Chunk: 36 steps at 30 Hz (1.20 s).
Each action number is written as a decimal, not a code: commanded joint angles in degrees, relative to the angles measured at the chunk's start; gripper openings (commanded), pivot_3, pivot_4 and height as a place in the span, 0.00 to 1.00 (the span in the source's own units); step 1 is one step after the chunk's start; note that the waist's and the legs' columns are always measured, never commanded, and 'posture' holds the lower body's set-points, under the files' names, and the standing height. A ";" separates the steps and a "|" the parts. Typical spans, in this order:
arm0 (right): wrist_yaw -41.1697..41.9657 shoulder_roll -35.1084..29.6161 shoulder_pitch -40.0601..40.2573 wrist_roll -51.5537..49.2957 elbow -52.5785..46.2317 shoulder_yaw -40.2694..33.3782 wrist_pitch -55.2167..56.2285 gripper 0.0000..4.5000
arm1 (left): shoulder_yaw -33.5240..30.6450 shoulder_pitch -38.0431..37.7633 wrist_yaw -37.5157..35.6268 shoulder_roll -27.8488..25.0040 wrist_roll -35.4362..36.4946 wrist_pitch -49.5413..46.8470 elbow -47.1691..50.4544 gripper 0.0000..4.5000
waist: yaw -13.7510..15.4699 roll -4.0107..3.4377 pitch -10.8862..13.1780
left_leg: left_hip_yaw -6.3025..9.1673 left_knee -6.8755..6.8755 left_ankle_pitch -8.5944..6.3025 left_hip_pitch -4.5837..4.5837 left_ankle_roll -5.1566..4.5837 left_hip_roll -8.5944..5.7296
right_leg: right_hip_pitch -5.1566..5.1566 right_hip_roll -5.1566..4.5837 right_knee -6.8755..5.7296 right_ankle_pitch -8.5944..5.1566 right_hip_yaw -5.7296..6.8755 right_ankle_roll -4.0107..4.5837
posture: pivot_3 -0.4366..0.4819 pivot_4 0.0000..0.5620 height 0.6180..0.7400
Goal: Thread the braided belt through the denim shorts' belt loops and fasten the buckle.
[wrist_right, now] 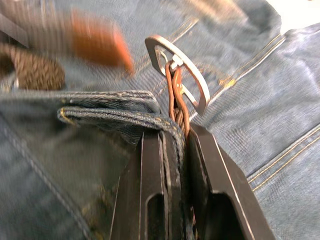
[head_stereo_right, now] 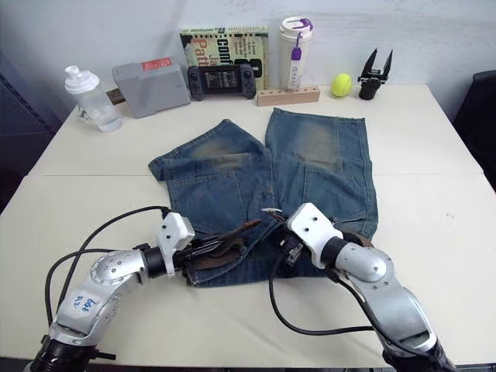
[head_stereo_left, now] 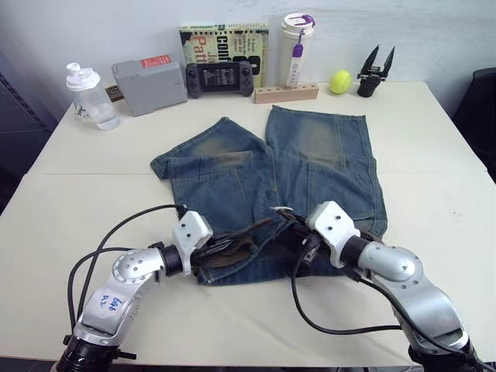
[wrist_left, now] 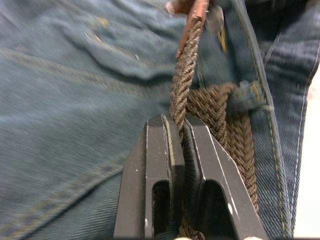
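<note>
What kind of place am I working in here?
Probably a lab or office test bench: a plain white table against a bare wall, with props lined up along the back, such as a spare gripper, a tennis ball and a handheld game console.

Probably a lab: white table [head_stereo_left: 434, 194] with a spare gripper [head_stereo_left: 376, 71].

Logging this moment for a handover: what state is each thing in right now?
Braided belt: partly threaded, unfastened.
Buckle: open, nothing through it.
Denim shorts: spread flat on the table.
Left gripper: shut on belt.
Right gripper: shut on belt and waistband.
Tumbler: upright, lidded.
</note>
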State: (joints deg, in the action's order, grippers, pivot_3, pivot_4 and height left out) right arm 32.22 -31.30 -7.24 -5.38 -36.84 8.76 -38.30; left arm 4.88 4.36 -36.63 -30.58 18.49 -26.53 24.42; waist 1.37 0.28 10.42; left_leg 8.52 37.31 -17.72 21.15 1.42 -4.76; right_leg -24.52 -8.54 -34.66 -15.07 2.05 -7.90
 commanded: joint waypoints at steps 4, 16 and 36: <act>-2.21 2.54 -2.75 -3.24 -8.53 -0.39 -5.88 0.00 | 3.49 5.95 5.35 3.23 -2.49 -7.42 -0.63 0.00 | 0.12 0.00 0.00 | 0.00 0.00 0.00 0.00 0.01 -0.01 | -0.01 0.00 0.00 0.01 -0.02 -0.01 | 0.48 0.27 0.71; -3.91 2.84 -3.97 -2.93 -8.67 2.00 -11.99 0.00 | 3.60 5.89 8.25 6.18 -2.57 -9.68 1.80 0.00 | 0.02 0.00 0.00 | -0.12 0.00 0.01 -0.01 0.03 0.00 | -0.03 0.01 0.00 0.02 -0.07 -0.03 | 0.48 0.27 0.71; -6.16 2.38 -8.25 -2.61 -8.87 6.96 -20.95 0.00 | 6.79 6.86 15.05 11.33 -4.96 -15.09 6.17 0.00 | 0.01 0.02 -0.01 | -0.22 0.03 0.01 -0.03 0.03 -0.01 | -0.03 0.01 -0.01 0.05 -0.15 -0.07 | 0.48 0.27 0.71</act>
State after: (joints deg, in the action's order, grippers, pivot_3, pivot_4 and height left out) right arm 26.27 -30.38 -14.81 -6.22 -43.11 15.20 -58.28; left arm 10.02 11.56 -19.89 -19.55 12.92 -43.72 26.03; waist 1.39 0.30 10.40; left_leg 8.28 37.35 -17.71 21.12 1.45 -4.77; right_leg -24.56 -8.53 -34.67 -15.02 1.89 -7.97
